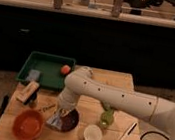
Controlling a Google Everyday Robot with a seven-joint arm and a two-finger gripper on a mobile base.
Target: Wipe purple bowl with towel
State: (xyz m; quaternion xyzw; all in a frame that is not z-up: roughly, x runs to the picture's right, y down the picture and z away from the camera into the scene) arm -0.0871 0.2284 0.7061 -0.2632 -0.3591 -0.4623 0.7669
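End effector (pixel 64 112): low over the left rim of the purple bowl (pixel 71 123), clamped on the towel (pixel 54 121), which hangs across that rim. Purple bowl: front of table (pixel 110 80), between orange bowl (pixel 28 124) and white cup (pixel 92 134).

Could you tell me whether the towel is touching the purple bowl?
Touching: the camera view shows the towel, under the gripper, hanging across the purple bowl's left rim.

Wooden table (pixel 115 82) with green tray (pixel 49 74), orange bowl (pixel 28 125), purple bowl (pixel 72 121) under the gripper (pixel 63 114), white cup (pixel 92 135).
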